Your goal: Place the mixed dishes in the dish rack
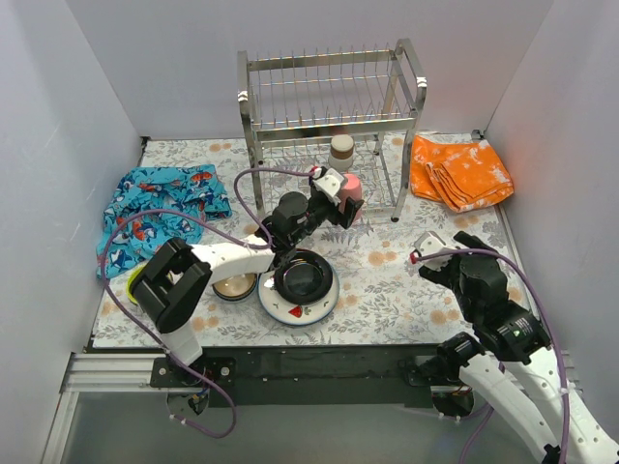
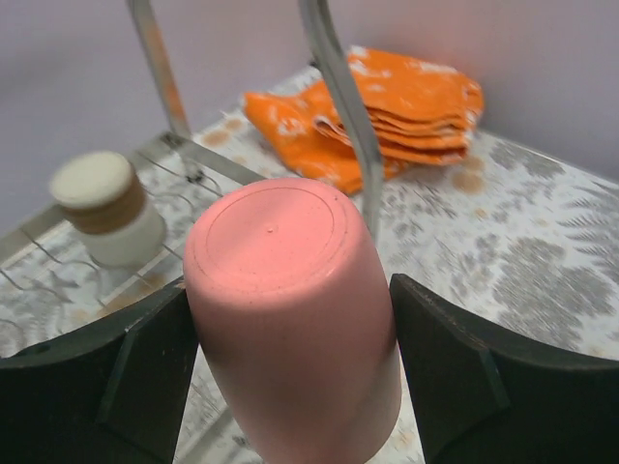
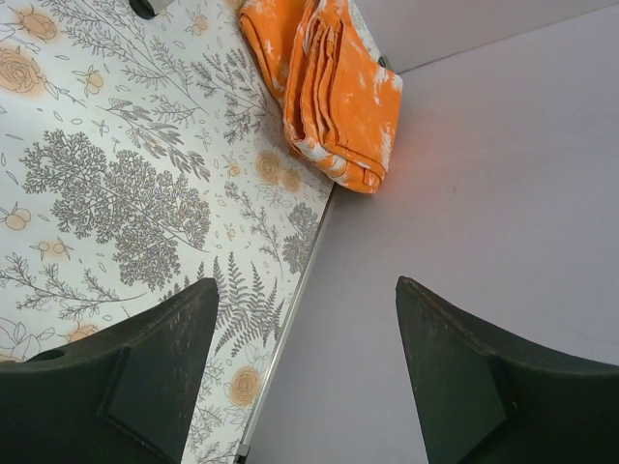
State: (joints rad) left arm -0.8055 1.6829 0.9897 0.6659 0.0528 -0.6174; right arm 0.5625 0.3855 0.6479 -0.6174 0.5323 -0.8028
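— Left pincer (image 2: 290,309): how wide is it standing, and what is it gripping?
— It is standing fairly wide, its black fingers (image 2: 135,387) pressing on both sides of the pink cup (image 2: 280,261). The cup's flat closed end is facing the wrist camera.
— Where is the dish rack (image 1: 329,97) sitting?
— It is rising right in front of that pincer. One chrome post is showing just beyond the cup, which is hanging at the front of the lower shelf. Whether it is touching the wire, I cannot tell.
— And the right pincer (image 3: 305,290)?
— It is gaping open, holding nothing, and hovering over the flowered mat (image 3: 116,193). The orange cloth (image 3: 334,92) is lying ahead of it.
— The other dishes?
— Behind the left pincer, the black plate (image 1: 303,277) is resting on the white blue-rimmed plate (image 1: 302,311). The tan bowl (image 1: 234,286) is sitting just left of them. A white jar (image 2: 102,208) is standing on the lower shelf, behind the cup.
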